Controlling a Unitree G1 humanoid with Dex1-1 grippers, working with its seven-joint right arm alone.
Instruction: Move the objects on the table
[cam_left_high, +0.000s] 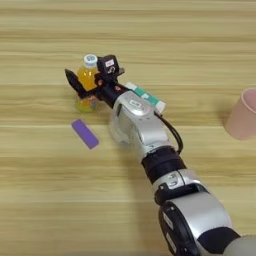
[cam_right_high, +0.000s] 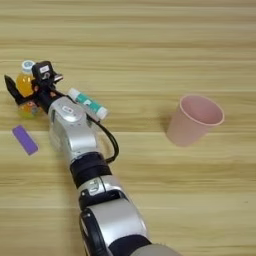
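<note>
The small orange juice bottle with a white cap stands upright on the light wooden table, left of centre. My right gripper reaches in from the lower right and is open around the bottle, one black finger on its left side and the other behind its right side. A flat purple block lies on the table just in front of the bottle, clear of the arm. A clear roll of tape shows only partly, mostly covered by my silver forearm.
A white and green tube lies just right of my wrist, partly under the arm. A pink cup stands upright further to the right. My forearm crosses the table from the bottom edge up to the bottle.
</note>
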